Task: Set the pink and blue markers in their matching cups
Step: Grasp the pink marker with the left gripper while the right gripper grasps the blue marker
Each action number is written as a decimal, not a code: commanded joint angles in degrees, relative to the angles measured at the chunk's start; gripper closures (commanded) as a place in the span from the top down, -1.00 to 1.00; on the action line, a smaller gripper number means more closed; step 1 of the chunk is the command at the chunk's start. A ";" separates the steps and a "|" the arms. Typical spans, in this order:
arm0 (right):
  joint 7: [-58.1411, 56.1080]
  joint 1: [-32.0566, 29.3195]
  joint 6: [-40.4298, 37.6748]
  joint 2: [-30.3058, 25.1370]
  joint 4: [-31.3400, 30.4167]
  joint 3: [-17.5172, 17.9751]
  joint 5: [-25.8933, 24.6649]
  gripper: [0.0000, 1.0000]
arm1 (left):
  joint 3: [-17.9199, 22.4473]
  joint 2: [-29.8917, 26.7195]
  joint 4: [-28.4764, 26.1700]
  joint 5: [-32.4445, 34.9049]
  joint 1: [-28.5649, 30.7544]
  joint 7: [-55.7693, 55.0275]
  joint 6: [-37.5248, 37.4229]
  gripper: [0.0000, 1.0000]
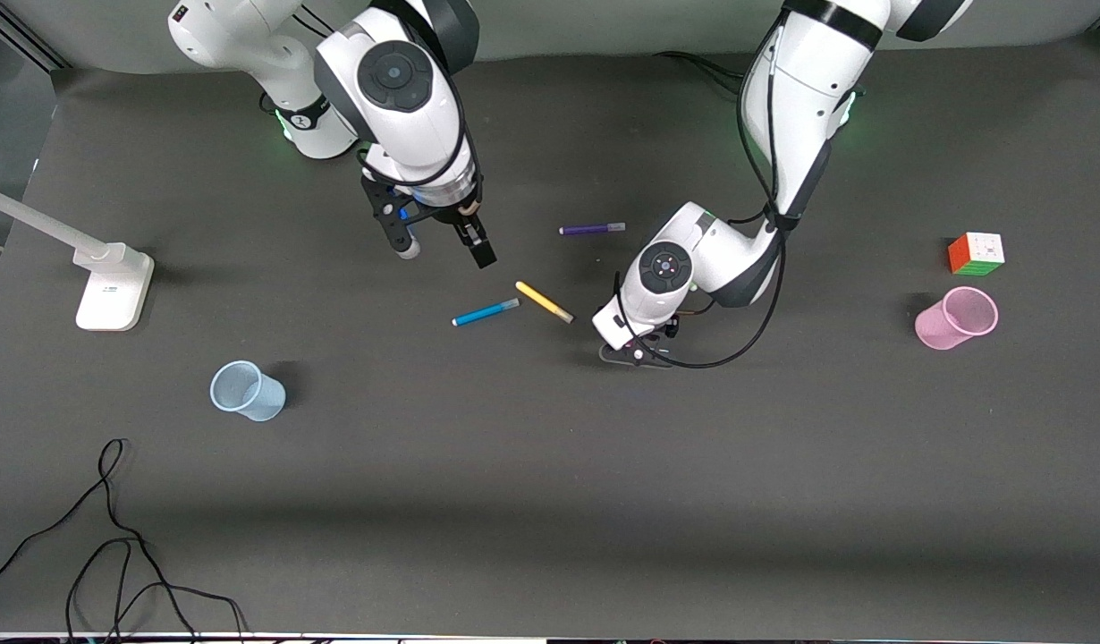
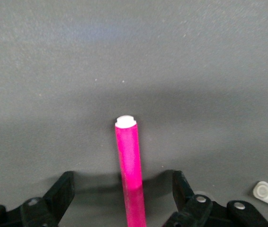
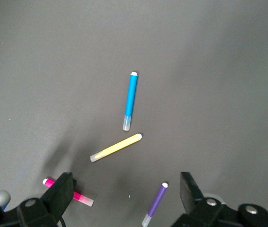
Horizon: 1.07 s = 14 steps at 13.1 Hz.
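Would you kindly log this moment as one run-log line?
left claw: open, low, astride pink marker | right claw: open, raised above table | blue marker: on table | cups: empty

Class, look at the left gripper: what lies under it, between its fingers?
Under the left gripper, low over the table, lies the pink marker, white end showing between open fingers. In the front view the arm covers the marker completely.
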 commanded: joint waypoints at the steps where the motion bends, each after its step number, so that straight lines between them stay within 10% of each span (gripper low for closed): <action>1: 2.50 0.98 3.89 -1.06 -3.16 -0.97 0.62 0.99 | 0.77 -1.75 -2.00 1.04 -1.09 -1.50 0.94 -0.25; 2: 2.50 0.98 5.20 -1.14 -4.21 -0.97 0.62 0.99 | 0.86 -1.92 -1.82 1.99 -1.09 -1.50 0.94 -0.91; 3: 2.59 0.98 6.70 -1.06 -5.18 -1.14 0.62 0.99 | 0.77 -2.01 -1.82 2.18 -1.00 -1.50 1.02 -1.00; 10: 2.59 0.72 20.04 0.78 -14.84 -1.32 0.71 0.99 | 0.86 -5.51 -1.82 2.18 1.54 -0.80 -1.34 -1.00; 14: 2.59 0.98 28.75 7.98 -15.47 -1.32 0.71 0.99 | 0.95 -16.05 -0.33 2.18 4.36 2.44 -20.28 -1.00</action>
